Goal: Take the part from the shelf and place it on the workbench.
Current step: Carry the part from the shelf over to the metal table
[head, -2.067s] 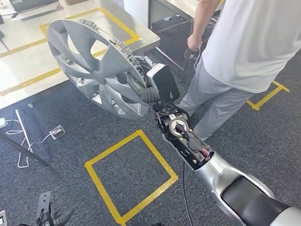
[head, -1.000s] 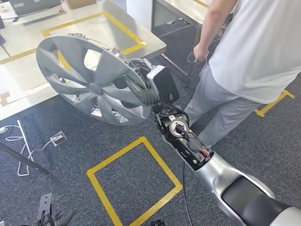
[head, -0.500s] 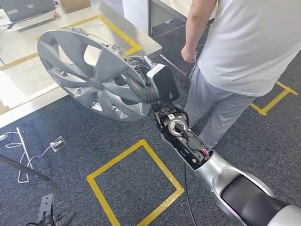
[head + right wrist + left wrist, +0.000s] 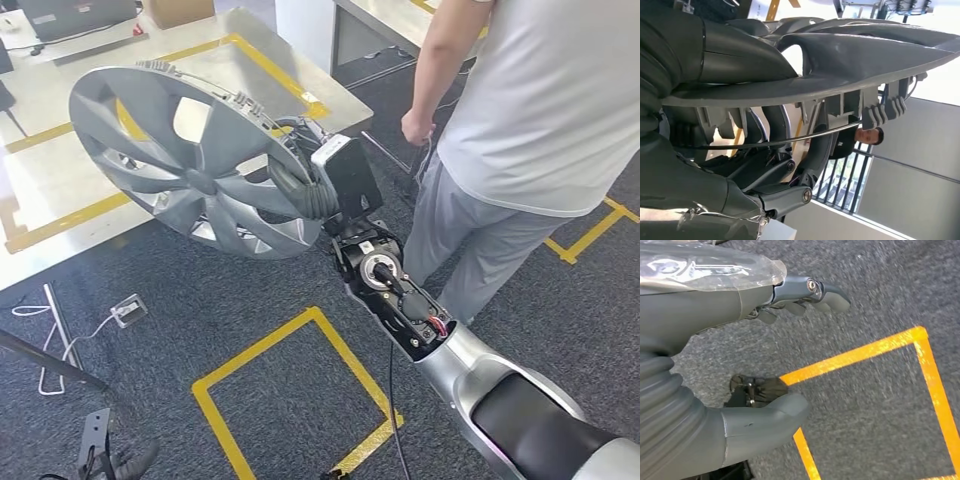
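While your right hand [image 4: 306, 190] grips the hubcap [image 4: 189, 160] by its rim, fingers curled around the edge, the cap hangs tilted in the upper left of the head view, partly over the near edge of the workbench [image 4: 45, 190] and not resting on it. Your left hand [image 4: 753, 365] holds nothing, its thumb and fingers [image 4: 828, 295] well apart above the carpet and a yellow tape square [image 4: 874, 347]. You have a person [image 4: 528, 110] standing at the upper right, near the bench corner.
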You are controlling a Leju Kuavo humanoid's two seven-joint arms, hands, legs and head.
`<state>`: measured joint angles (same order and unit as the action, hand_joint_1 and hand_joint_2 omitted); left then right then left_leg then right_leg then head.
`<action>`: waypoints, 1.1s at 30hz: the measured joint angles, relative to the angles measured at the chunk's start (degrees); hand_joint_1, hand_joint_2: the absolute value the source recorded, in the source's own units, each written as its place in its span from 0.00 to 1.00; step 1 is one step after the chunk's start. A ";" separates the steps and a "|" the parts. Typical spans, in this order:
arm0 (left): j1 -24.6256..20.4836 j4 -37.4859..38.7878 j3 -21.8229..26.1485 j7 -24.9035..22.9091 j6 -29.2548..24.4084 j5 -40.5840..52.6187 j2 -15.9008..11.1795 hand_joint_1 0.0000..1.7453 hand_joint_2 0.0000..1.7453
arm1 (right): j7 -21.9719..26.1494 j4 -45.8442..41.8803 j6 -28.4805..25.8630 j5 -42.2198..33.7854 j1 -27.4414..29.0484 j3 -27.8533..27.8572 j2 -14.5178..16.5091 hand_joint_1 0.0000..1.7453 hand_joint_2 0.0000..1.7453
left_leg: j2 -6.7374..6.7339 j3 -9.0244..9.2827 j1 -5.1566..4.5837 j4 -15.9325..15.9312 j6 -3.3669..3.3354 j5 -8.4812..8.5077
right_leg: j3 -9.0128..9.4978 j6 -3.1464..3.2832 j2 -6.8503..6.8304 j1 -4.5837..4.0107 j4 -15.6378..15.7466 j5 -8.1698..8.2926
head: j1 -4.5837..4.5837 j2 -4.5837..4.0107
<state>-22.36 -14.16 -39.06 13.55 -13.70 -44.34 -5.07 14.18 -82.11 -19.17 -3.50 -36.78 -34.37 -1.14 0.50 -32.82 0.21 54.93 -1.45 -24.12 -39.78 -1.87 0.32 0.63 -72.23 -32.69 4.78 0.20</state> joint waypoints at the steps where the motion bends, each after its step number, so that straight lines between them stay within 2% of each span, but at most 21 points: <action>1: 0.01 0.00 0.00 -0.01 -0.01 -0.02 0.02 0.00 1.00 | -0.15 -0.01 0.01 0.07 0.06 -0.01 -0.05 1.00 1.00 | 0.11 0.87 -0.19 0.00 -0.05 -0.60 | -0.30 0.34 0.00 -0.19 1.42 1.31 | 0.11 0.00; 4: 0.04 0.00 -0.01 -0.04 -0.02 -0.05 0.19 0.00 1.00 | -0.24 -0.02 -0.02 0.10 -0.01 -0.01 -0.09 1.00 1.00 | 0.27 3.33 -0.64 -0.10 0.03 -2.47 | 1.77 2.14 0.04 -1.11 12.35 9.90 | 0.17 0.00; 5: 0.01 0.00 -0.02 -0.10 -0.05 -0.05 0.26 0.00 1.00 | -0.19 -0.04 -0.03 0.09 -0.09 -0.02 -0.09 1.00 1.00 | 0.27 3.66 -0.71 -0.13 0.21 -2.97 | 2.51 2.60 0.03 -1.40 15.01 11.73 | 0.00 0.00; 6: 0.02 0.00 -0.03 -0.16 -0.07 -0.05 0.32 0.00 1.00 | -0.13 -0.05 -0.04 0.09 -0.14 -0.02 -0.09 1.00 1.00 | 0.24 3.85 -0.74 -0.09 0.44 -3.26 | 2.97 2.92 0.02 -1.60 16.55 12.47 | -0.10 -0.01; 9: 0.04 0.00 -0.04 -0.24 -0.09 -0.02 0.36 0.00 1.00 | 0.04 -0.12 -0.14 0.10 -0.16 -0.03 -0.13 1.00 1.00 | 0.10 3.97 -0.73 0.75 1.14 -3.64 | 4.75 3.39 0.04 -1.36 17.95 11.93 | 0.01 -0.01; 10: 0.00 0.00 -0.04 -0.23 -0.09 0.02 0.38 0.00 1.00 | 0.14 -0.13 -0.21 0.09 -0.22 -0.04 -0.14 1.00 1.00 | 0.05 3.04 -0.67 2.55 1.39 -3.76 | 5.43 3.59 0.03 -1.18 18.27 11.77 | -0.07 -0.01; 12: -0.05 0.00 -0.04 -0.22 -0.09 0.09 0.43 0.00 1.00 | 0.39 -0.14 -0.47 -0.02 -0.40 -0.07 -0.15 1.00 1.00 | -0.03 -1.38 -0.35 9.64 2.09 -4.96 | 6.57 3.78 0.03 -0.91 18.71 11.16 | -0.29 -0.01; 14: 0.19 0.00 -0.04 -0.23 -0.09 0.11 0.37 0.00 1.00 | 0.46 -0.14 -0.86 -0.30 -0.34 -0.08 -0.17 1.00 1.00 | -0.06 -6.77 0.11 16.14 2.82 -7.39 | 7.56 3.72 0.03 -0.71 18.73 10.17 | -0.42 0.00; 15: 0.36 0.00 -0.04 -0.23 -0.09 0.11 0.34 0.00 1.00 | 0.44 -0.14 -1.04 -0.44 -0.17 -0.08 -0.20 1.00 1.00 | -0.08 -8.40 0.34 16.96 3.13 -7.87 | 8.21 3.61 0.06 -0.60 18.72 9.60 | -0.45 0.00; 16: 0.47 0.00 -0.04 -0.23 -0.09 0.12 0.30 0.00 1.00 | 0.40 -0.14 -1.19 -0.54 -0.02 -0.09 -0.22 1.00 1.00 | -0.12 -8.94 0.55 15.60 3.37 -7.04 | 8.96 3.44 0.09 -0.49 18.72 8.99 | -0.47 0.00; 17: 0.50 0.00 -0.04 -0.23 -0.09 0.12 0.26 0.00 1.00 | 0.37 -0.14 -1.30 -0.62 0.09 -0.10 -0.22 1.00 1.00 | -0.18 -8.51 0.72 12.39 3.52 -4.82 | 9.79 3.22 0.11 -0.38 18.71 8.34 | -0.48 0.00; 19: 0.48 0.00 -0.04 -0.23 -0.09 0.13 0.18 0.00 1.00 | 0.36 -0.12 -1.46 -0.72 0.09 -0.13 -0.23 1.00 1.00 | -0.52 -6.43 0.84 3.77 3.47 1.75 | 11.16 2.62 0.15 -0.28 18.57 6.98 | -0.56 -0.01; 21: 0.44 0.00 -0.04 -0.24 -0.09 0.11 0.13 0.00 1.00 | 0.38 -0.13 -1.62 -0.84 -0.07 -0.14 -0.23 1.00 1.00 | -0.79 -5.23 0.60 -0.79 2.73 4.98 | 11.82 1.86 0.28 -0.37 18.54 5.99 | -0.68 -0.01; 23: 0.37 -0.01 -0.04 -0.23 -0.09 0.11 0.11 0.00 1.00 | 0.34 -0.16 -1.69 -0.92 -0.19 -0.17 -0.24 1.00 1.00 | -0.73 -4.73 0.44 -1.14 1.68 4.57 | 12.36 1.15 0.34 -0.42 18.50 5.52 | -0.63 -0.01; 25: 0.27 -0.01 -0.04 -0.21 -0.09 0.13 0.13 0.00 1.00 | 0.30 -0.16 -1.74 -0.94 -0.24 -0.19 -0.25 1.00 1.00 | -0.55 -3.73 0.54 -1.29 0.85 4.09 | 11.88 0.64 0.18 -0.25 16.53 4.64 | -0.41 -0.01; 26: 0.21 -0.01 -0.04 -0.20 -0.10 0.12 0.12 0.00 1.00 | 0.31 -0.16 -1.79 -0.94 -0.31 -0.19 -0.26 1.00 1.00 | -0.47 -3.14 0.57 -1.35 0.52 3.76 | 10.59 0.44 0.11 -0.16 13.84 3.73 | -0.28 -0.01; 29: 0.23 0.00 -0.04 -0.19 -0.19 0.10 0.09 0.00 1.00 | 0.38 -0.16 -1.93 -0.96 -0.23 -0.19 -0.39 1.00 1.00 | -0.31 -1.50 0.46 -1.37 0.12 2.40 | 3.65 0.06 0.05 -0.07 2.23 -0.55 | 0.08 -0.01; 30: 0.29 0.00 -0.04 -0.20 -0.20 0.10 0.10 0.00 1.00 | 0.36 -0.15 -1.96 -0.96 -0.06 -0.20 -0.47 1.00 1.00 | -0.22 -0.83 0.43 -1.36 0.13 1.87 | 1.99 0.01 0.05 -0.07 0.50 -1.38 | 0.17 0.00; 31: 0.34 0.00 -0.04 -0.20 -0.19 0.10 0.11 0.00 1.00 | 0.33 -0.15 -1.97 -0.96 0.08 -0.21 -0.55 1.00 1.00 | -0.12 -0.08 0.42 -1.36 0.18 1.31 | 1.25 0.03 0.04 -0.06 0.93 -1.12 | 0.28 0.00; 32: 0.37 0.00 -0.04 -0.21 -0.19 0.09 0.15 0.00 1.00 | 0.31 -0.14 -1.98 -0.96 0.15 -0.22 -0.60 1.00 1.00 | -0.03 0.77 0.42 -1.35 0.27 0.72 | 1.47 0.11 0.03 -0.05 3.48 0.57 | 0.41 0.00; 33: 0.39 0.00 -0.04 -0.21 -0.18 0.09 0.18 0.00 1.00 | 0.30 -0.14 -1.99 -0.96 0.16 -0.23 -0.63 1.00 1.00 | 0.02 1.63 0.42 -1.36 0.41 0.09 | 2.35 0.25 0.02 -0.05 7.55 3.77 | 0.57 0.00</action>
<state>-21.97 -14.16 -39.10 13.33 -13.88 -44.25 -4.88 14.48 -82.25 -21.16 -4.46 -36.63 -34.60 -1.78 0.52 -31.19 0.63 53.57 -1.05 -24.03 -37.43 -1.62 0.34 0.58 -64.67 -28.92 5.36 0.20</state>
